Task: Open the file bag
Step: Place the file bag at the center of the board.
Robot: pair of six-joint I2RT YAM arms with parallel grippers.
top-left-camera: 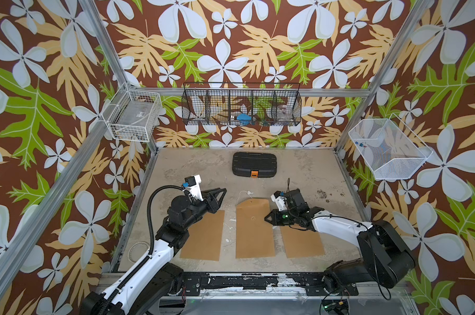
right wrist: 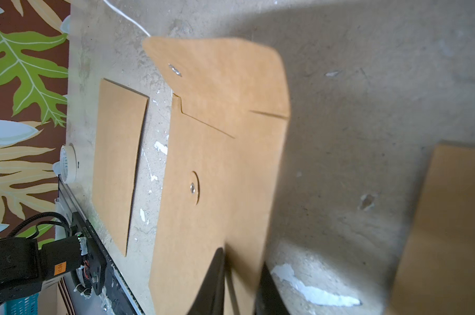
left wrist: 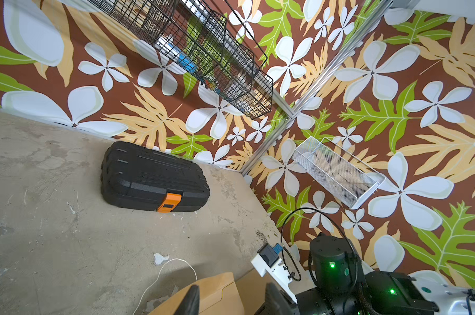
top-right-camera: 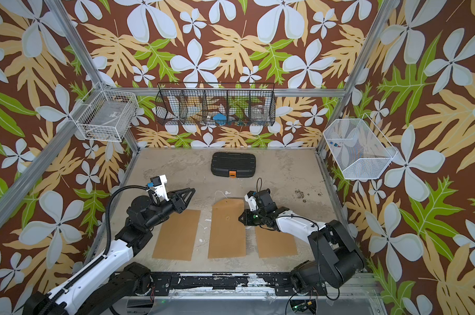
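Observation:
The file bag (top-left-camera: 254, 229) is a brown paper envelope lying flat mid-table in both top views. Its flap (top-left-camera: 251, 204) is folded open toward the far side, and a white string (top-left-camera: 244, 193) trails off it. The round button (right wrist: 194, 188) on the bag is bare. My right gripper (top-left-camera: 266, 218) sits low at the bag's right edge; in the right wrist view its jaws (right wrist: 241, 261) stand a little apart with that blurred edge between them. My left gripper (top-left-camera: 224, 191) hovers open and holds nothing, left of the flap (left wrist: 217, 291).
Two plain brown sheets lie beside the bag, one left (top-left-camera: 203, 234) and one right (top-left-camera: 301, 242), partly under the arms. A black tool case (top-left-camera: 254, 164) sits at the back. Wire baskets (top-left-camera: 241, 105) (top-left-camera: 132, 117) (top-left-camera: 386, 150) hang on the walls. A tape roll (right wrist: 67, 163) lies at the left edge.

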